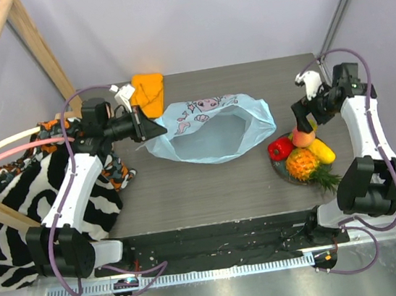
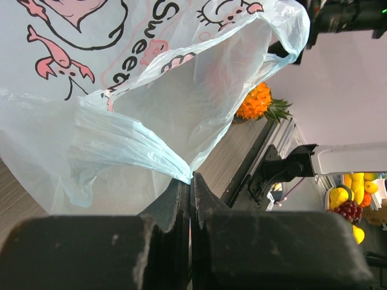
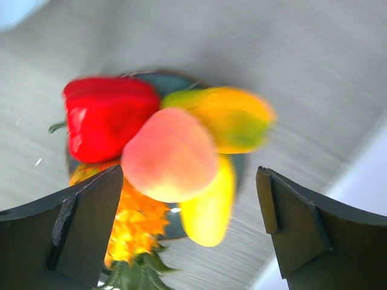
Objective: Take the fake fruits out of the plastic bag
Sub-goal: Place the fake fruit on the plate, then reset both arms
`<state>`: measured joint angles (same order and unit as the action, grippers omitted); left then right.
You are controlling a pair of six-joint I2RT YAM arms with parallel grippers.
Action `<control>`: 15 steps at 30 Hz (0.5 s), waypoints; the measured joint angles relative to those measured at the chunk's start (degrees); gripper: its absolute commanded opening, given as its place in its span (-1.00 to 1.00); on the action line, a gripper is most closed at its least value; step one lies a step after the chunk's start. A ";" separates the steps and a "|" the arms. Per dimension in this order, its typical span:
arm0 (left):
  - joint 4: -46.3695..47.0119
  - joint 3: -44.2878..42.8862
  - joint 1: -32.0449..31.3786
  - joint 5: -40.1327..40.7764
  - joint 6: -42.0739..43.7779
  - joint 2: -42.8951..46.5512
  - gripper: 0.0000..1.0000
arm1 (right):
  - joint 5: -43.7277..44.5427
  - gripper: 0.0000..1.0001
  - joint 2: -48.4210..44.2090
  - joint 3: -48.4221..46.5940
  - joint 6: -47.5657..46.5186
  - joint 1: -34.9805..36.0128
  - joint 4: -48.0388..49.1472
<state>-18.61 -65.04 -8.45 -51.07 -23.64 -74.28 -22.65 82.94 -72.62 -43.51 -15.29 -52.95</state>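
The light-blue plastic bag (image 1: 210, 128) with pink cartoon prints lies open in the middle of the table; it fills the left wrist view (image 2: 151, 96). My left gripper (image 1: 153, 128) is shut on the bag's left edge (image 2: 175, 169). The fake fruits sit piled on a dark plate (image 1: 282, 166) at the right: red one (image 1: 280, 149), peach-coloured one (image 1: 302, 137), yellow piece (image 1: 322, 150), pineapple (image 1: 304, 165). My right gripper (image 1: 303, 116) is open just above the peach (image 3: 170, 154), holding nothing; the red fruit (image 3: 103, 118) and yellow pieces (image 3: 208, 208) show below it.
A folded orange cloth (image 1: 148, 92) lies at the table's back left. A zebra-striped cloth (image 1: 16, 208) hangs off the left side. Wooden beams (image 1: 30, 38) stand at the back left. A black rail (image 1: 217, 237) runs along the near table edge.
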 measured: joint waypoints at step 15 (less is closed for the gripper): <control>-0.26 -9.09 0.00 1.03 0.24 -4.07 0.99 | 9.57 0.99 -0.37 -24.85 34.23 0.42 15.12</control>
<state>-18.87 -74.13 -8.45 -50.04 -23.40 -78.35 -13.08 82.56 -97.47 -9.28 -14.87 -37.82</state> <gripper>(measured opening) 0.993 0.996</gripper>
